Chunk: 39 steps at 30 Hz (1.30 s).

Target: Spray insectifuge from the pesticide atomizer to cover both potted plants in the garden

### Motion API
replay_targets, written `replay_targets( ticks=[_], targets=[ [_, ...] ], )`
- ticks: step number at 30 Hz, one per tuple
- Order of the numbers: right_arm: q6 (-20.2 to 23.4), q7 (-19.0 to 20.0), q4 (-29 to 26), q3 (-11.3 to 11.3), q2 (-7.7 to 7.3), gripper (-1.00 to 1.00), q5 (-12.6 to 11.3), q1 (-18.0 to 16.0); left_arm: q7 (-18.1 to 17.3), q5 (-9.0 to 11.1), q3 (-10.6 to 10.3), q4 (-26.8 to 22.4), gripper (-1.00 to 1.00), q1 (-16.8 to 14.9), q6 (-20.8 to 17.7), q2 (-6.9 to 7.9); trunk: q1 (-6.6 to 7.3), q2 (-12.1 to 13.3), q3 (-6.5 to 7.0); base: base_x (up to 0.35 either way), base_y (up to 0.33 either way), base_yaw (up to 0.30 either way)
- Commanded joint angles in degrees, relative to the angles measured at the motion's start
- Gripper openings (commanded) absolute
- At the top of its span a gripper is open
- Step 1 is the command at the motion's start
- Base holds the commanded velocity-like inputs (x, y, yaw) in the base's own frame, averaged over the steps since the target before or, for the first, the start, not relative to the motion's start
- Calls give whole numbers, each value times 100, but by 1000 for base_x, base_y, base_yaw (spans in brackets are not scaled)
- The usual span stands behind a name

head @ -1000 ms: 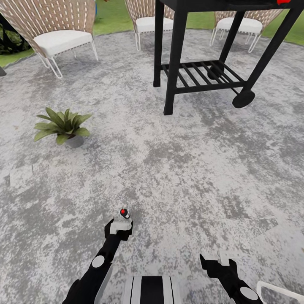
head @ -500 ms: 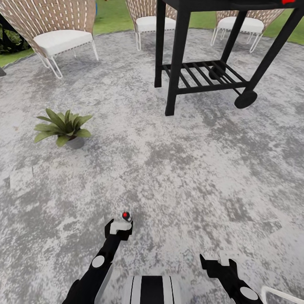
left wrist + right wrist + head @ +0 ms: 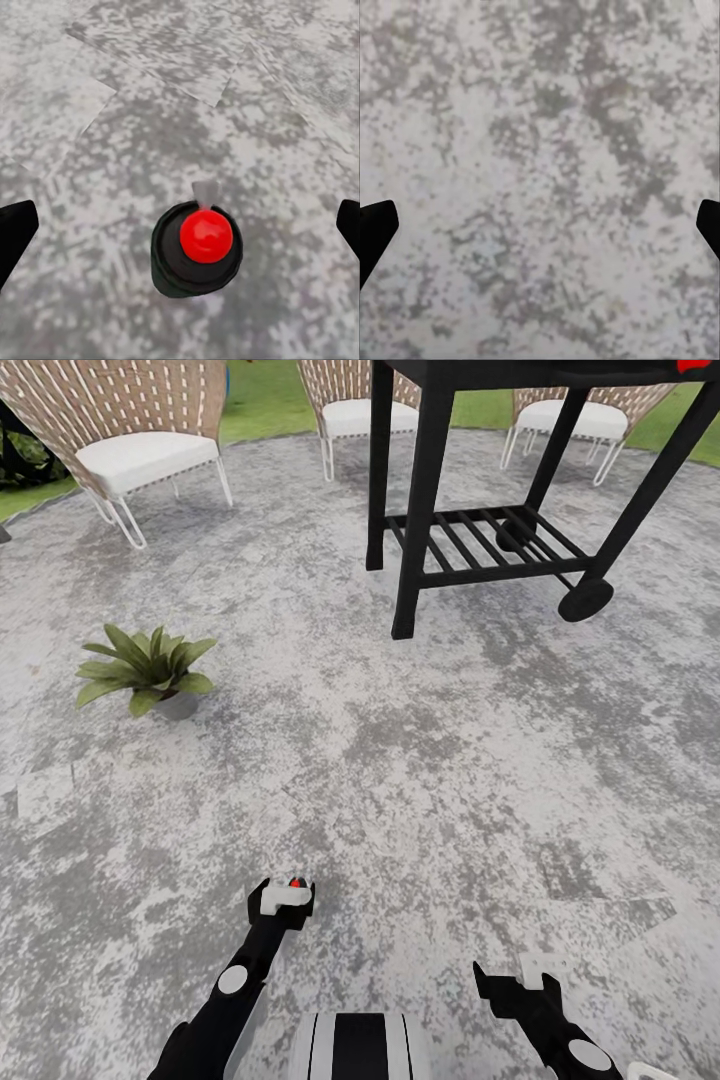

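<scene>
grey patio (image 3: pixel 420 780): one potted plant (image 3: pixel 150 670), three chairs (image 3: pixel 130 440); left gripper (image 3: pixel 180 225) spread around one atomizer (image 3: pixel 196 249).

both arms low, left pincer (image 3: pixel 283 900) and right pincer (image 3: pixel 510 985) spread wide

Pesticide atomizer (image 3: pixel 197 251) — we see top only, body hidden beneath red-dotted head. Left gripper (image 3: pixel 281 898) covers most of it in head view. Black cart (image 3: pixel 500 510) cut off at top edge — chairs (image 3: pixel 140 450) too. Right gripper (image 3: pixel 512 980) fingertips wide apart.
</scene>
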<state>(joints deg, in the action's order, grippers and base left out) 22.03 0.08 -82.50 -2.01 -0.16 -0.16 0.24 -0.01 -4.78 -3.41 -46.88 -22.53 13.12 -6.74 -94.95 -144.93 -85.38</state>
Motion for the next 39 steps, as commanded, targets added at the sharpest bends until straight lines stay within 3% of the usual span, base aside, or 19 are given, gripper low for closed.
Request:
replay_targets(
  ticks=[1,17,35,39],
  targets=[
    [30,1,-11,-1,-1,100,-2,2,0,-50,7,3,100,-4,17,-3,0,-1,-3,38,0,0],
    [30,1,-12,-1,-1,100,-2,2,-5,-50,7,3,100,-5,15,-3,0,-1,-6,27,-7,0],
    [30,1,-20,-22,-4,100,-2,2,-7,-50,7,3,100,-3,15,-3,-10,-7,-175,0,0,0],
    [30,7,-13,-355,2,100,-5,2,-7,-50,7,3,100,-6,15,-3,-21,-12,-270,0,0,0]
  ],
)
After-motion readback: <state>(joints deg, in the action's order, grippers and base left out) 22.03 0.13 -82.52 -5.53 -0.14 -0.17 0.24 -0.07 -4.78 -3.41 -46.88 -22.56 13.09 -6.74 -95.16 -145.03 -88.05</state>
